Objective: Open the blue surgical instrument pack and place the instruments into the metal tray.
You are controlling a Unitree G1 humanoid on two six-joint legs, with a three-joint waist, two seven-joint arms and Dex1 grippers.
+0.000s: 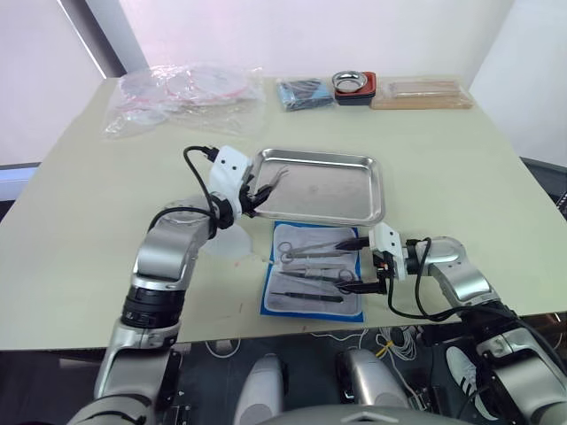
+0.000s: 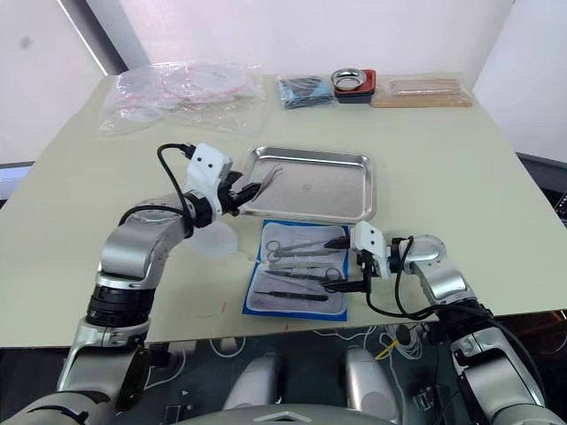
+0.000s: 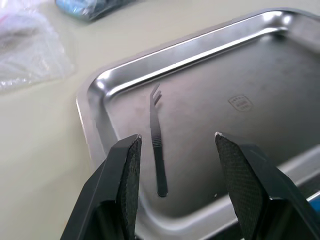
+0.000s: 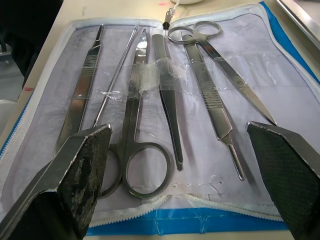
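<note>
1. Left gripper (image 3: 175,145), fingers apart and empty, hovers over the tray's (image 1: 376,190) left end, where 1 instrument (image 3: 156,135) already lies.
2. The pack (image 1: 312,305) lies open at the table's (image 1: 71,212) near edge, just in front of the tray.
3. Right gripper (image 1: 361,263), spread wide, sits at the pack's right edge. It is the nearer arm, and the remaining instruments (image 4: 165,90) lie lengthwise away from it.

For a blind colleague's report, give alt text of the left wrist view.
One slim toothed instrument lies inside the metal tray, near its corner. The open left tool hovers just above it, fingers either side.
</note>
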